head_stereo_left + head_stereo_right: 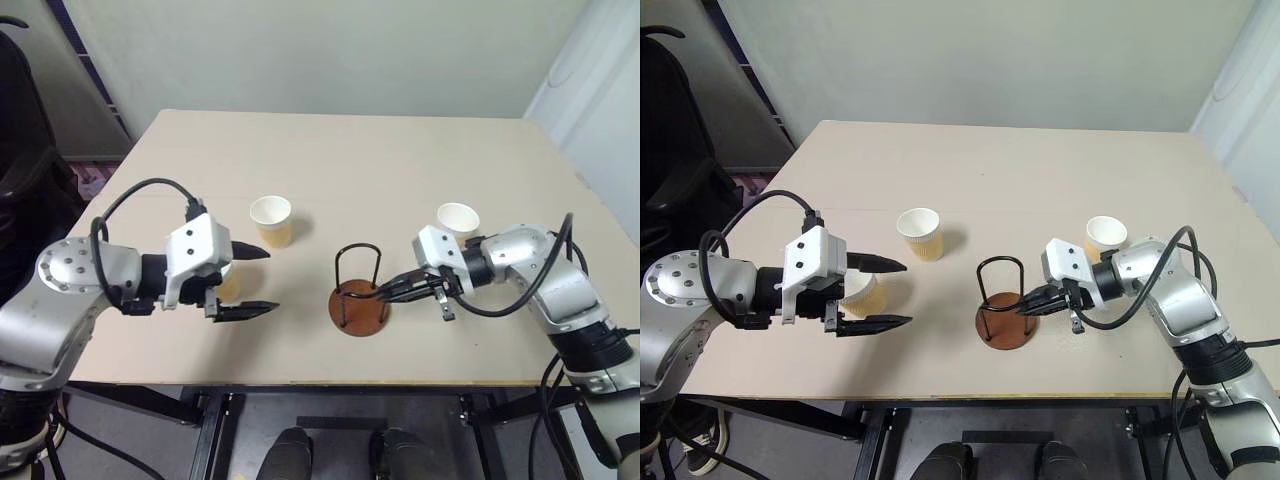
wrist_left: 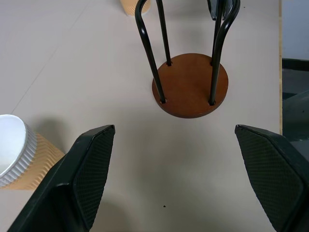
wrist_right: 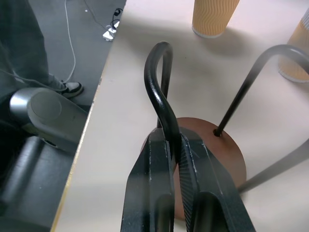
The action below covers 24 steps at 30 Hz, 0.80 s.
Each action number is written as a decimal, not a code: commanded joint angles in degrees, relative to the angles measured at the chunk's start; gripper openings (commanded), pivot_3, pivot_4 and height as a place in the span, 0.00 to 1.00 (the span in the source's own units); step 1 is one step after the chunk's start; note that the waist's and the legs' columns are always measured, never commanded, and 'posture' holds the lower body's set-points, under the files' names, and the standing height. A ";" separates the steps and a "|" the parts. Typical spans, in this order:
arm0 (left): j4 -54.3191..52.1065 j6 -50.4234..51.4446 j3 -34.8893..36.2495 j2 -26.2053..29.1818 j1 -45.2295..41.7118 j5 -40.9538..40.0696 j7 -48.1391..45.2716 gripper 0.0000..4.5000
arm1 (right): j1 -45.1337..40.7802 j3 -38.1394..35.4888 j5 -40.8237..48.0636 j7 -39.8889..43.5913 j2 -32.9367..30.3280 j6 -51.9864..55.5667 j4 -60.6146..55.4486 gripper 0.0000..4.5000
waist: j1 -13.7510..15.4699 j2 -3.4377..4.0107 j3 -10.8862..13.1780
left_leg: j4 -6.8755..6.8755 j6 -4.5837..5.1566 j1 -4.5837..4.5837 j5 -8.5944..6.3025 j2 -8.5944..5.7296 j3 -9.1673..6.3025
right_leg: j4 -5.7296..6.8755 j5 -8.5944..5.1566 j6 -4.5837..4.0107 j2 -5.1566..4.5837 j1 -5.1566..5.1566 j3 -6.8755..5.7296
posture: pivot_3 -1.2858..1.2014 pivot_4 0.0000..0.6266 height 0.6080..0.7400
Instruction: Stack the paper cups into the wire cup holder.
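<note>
Right claw (image 3: 175, 159) pinching wire cup holder (image 1: 358, 290) near table (image 1: 400, 160) front edge.

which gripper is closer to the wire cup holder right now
Right. The right gripper is shut on a wire loop of the wire cup holder; the left gripper, open, sits well off to the holder's left.

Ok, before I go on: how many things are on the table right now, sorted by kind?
Pale yellow-orange tapered paper cups: 3, one by the left gripper, one mid-table, one behind the right arm.
Black wire cup holder on a round reddish-brown base: 1, one wire loop pinched by the right gripper.
Total: 4.
</note>
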 commanded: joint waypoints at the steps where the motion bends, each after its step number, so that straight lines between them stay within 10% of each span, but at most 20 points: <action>1: -1.75 0.52 0.65 -0.19 -1.30 -0.58 1.01 0.95 | -0.34 0.92 0.53 2.52 -1.63 1.27 -1.80 0.07 | 0.02 0.00 0.00 | 0.00 0.00 -0.01 0.00 0.00 0.00 | 0.00 0.00 0.00 0.00 0.00 0.00 | 0.52 0.24 1.00; 12: -1.21 0.81 2.16 -1.58 -2.17 -0.59 3.76 0.95 | -4.00 -7.04 -0.90 1.70 -9.68 -1.50 1.49 0.89 | 0.19 -0.01 0.00 | -0.02 -0.03 -0.11 -0.12 -0.04 0.01 | -0.06 -0.02 0.04 0.00 0.01 0.00 | 0.52 0.24 1.00; 24: -1.60 0.55 -7.12 -12.08 -9.90 2.99 11.48 0.95 | -20.29 -0.28 -20.21 -5.44 -6.51 -21.84 40.60 0.89 | 0.30 0.04 0.03 | -0.04 0.10 0.07 -0.11 -0.02 0.01 | 0.02 0.44 0.65 -0.17 0.06 0.01 | 0.52 0.24 1.00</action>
